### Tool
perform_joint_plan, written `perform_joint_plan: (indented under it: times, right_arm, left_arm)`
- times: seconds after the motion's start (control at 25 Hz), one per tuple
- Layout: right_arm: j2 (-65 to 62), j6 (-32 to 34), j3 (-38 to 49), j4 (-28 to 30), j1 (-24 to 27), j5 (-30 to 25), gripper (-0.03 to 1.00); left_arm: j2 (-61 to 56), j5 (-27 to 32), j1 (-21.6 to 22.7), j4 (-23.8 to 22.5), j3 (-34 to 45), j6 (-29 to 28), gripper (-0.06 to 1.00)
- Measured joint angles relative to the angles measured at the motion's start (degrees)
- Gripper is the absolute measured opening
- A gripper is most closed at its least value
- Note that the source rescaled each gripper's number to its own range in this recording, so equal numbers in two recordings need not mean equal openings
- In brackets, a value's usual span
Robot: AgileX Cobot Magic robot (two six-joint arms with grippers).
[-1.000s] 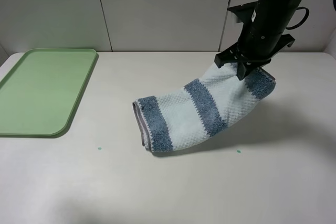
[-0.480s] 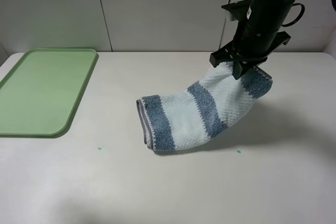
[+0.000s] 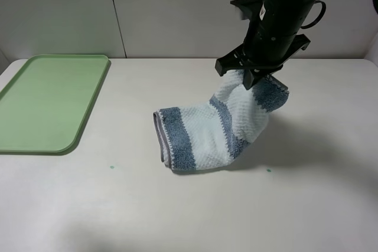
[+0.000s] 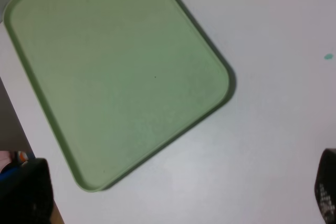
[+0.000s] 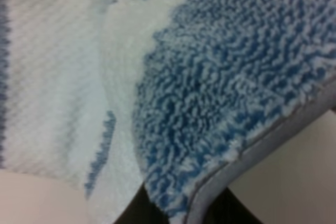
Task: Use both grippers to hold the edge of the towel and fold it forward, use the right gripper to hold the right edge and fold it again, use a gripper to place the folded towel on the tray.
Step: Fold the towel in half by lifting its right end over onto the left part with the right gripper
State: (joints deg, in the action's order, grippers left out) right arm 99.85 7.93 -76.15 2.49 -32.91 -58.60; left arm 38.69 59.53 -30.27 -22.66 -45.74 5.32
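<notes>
Here, the right hand (image 3: 250,79) pinches the towel (image 3: 204,137) by its right end and holds that end up off the worktop (image 3: 177,216), so the cloth arches down to the left. The towel is folded. Its left end, with the grey hem (image 3: 158,137), lies flat on the worktop, well apart from the tray (image 3: 47,101) at the far left. The right wrist view shows a blue stripe (image 5: 220,77) and the hem close up, blurred. The left hand (image 4: 176,200) is spread wide above the worktop near a corner of the tray, holding nothing. Only parts of its dark fingers (image 4: 23,195) show.
</notes>
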Motion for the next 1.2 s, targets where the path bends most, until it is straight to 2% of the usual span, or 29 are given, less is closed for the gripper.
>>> perform_joint_plan:
  times: [0.24,0.6,1.2]
  right_arm:
    - [0.0,1.66,0.0,-0.89,-2.9,0.57,0.06]
    - [0.54,2.72,0.0,-3.89,-6.22,4.57,0.06]
    - [4.96,2.95,0.3,-7.0,-9.81,9.22,0.06]
  left_arm:
    - [0.0,0.0,0.0,0.0,0.0,0.0,1.0]
    - [0.0,0.0,0.0,0.0,0.0,0.0,1.0]
    - [0.0,0.0,0.0,0.0,0.0,0.0,1.0]
